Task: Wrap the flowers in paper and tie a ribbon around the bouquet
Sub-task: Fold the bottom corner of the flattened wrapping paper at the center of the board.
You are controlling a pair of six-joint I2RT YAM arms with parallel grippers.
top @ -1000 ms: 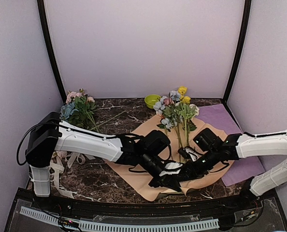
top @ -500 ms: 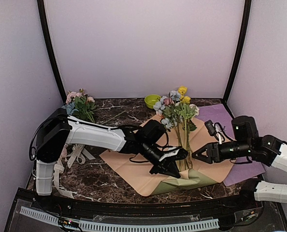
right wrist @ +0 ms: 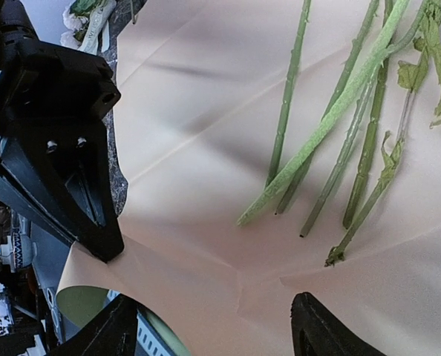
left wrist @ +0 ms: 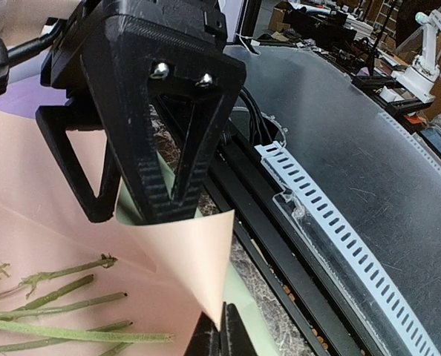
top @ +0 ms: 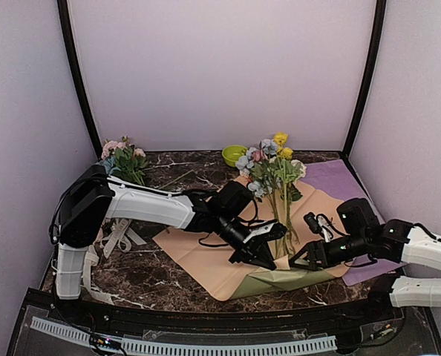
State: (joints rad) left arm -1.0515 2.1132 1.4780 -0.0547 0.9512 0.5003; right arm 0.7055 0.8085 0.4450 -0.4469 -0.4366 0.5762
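From above, the near corner of the paper [top: 198, 251] is now standing folded up toward the stem ends of the flowers [top: 274, 170]. Its sage underside is showing along the front edge. The left hand [top: 263, 254] is still pinching that lifted corner, fully closed on it. The right hand [top: 296, 262], which was crowding in beside it and then swinging out to the right, is coming back low toward the fold with its fingers apart and carrying nothing. The ribbon [top: 118, 239] is lying untouched at the far left by the left arm's base. In the left wrist view, the left hand [left wrist: 219, 337] is gripping the point of a peach curl of paper [left wrist: 183, 245]. The right hand [left wrist: 131, 216] is hovering just behind it, jaws apart, and the flowers [left wrist: 72, 271] are showing only as bare stems on the sheet. In the right wrist view, the right hand [right wrist: 213, 330] is gaping wide over bare paper [right wrist: 206, 111]. The flowers [right wrist: 288, 89] are lying ahead, and the left hand [right wrist: 105, 245] is holding the curl at the left. By my judgement the first fold is only just starting, and tying is not yet reached.
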